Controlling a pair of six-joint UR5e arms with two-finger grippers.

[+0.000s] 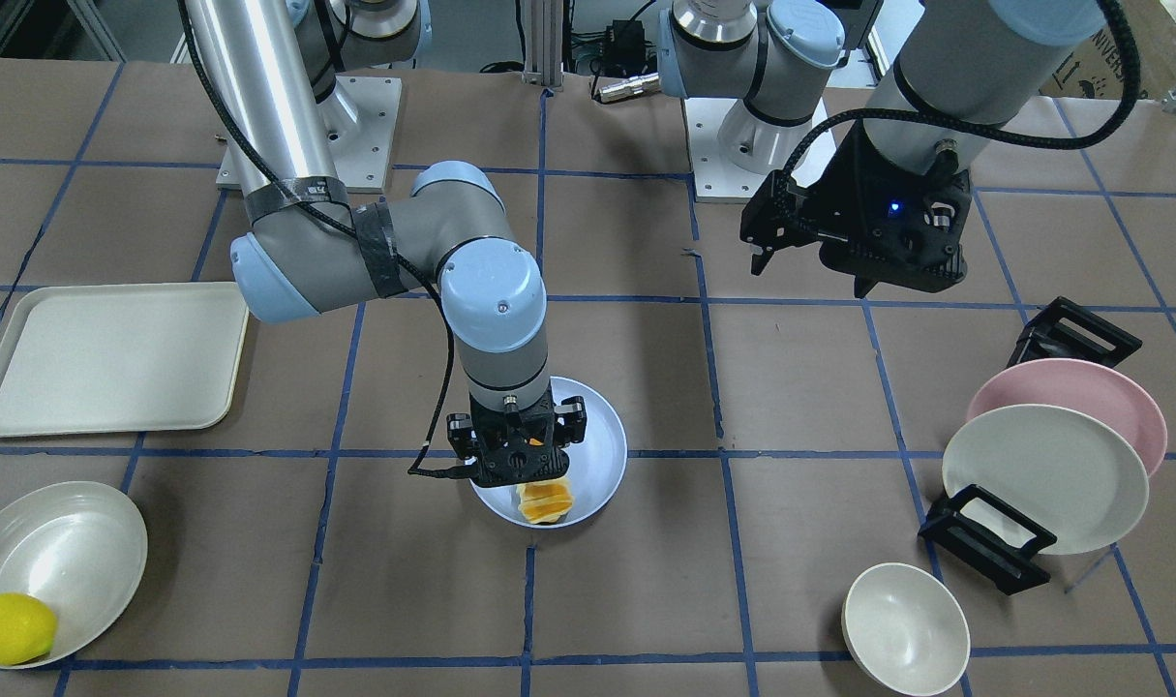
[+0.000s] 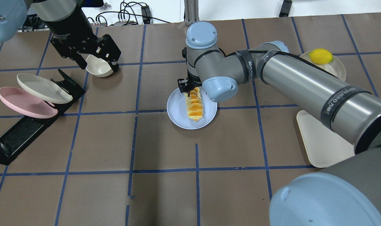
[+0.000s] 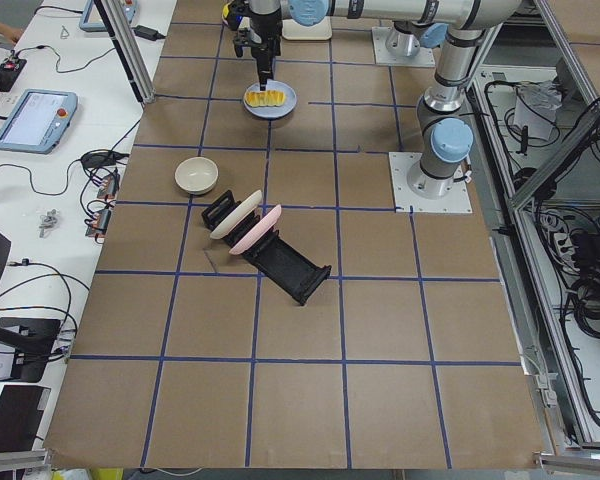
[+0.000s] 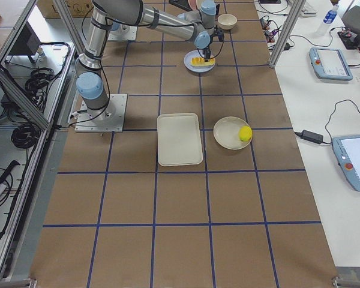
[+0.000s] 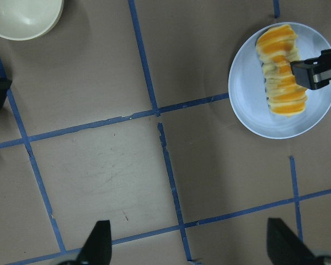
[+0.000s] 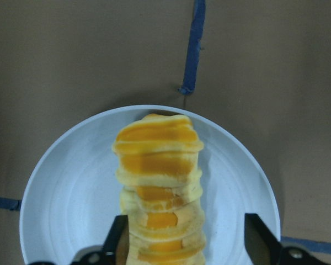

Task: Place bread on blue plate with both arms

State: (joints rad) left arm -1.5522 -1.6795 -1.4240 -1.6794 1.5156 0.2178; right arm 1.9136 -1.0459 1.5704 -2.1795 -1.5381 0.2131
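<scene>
The bread [image 1: 544, 501] lies flat along the blue plate [image 1: 602, 436] at mid-table. It also shows in the overhead view [image 2: 195, 106] on the plate [image 2: 177, 113]. My right gripper [image 1: 525, 465] hangs low over the bread's far end. In the right wrist view its fingers are spread wider than the bread [image 6: 157, 165]. The left finger is next to the loaf and the right finger stands well clear, so the right gripper [image 6: 187, 243] is open. My left gripper [image 1: 812, 274] is open and empty, high above the table. From there the left wrist view shows the bread [image 5: 281, 72].
A pink plate [image 1: 1120, 397] and a cream plate [image 1: 1042, 474] lean in a black rack [image 1: 984, 542] on my left. A small cream bowl [image 1: 905, 627] sits near them. On my right lie a cream tray [image 1: 113, 353] and a bowl [image 1: 65, 552] holding a lemon [image 1: 9, 629].
</scene>
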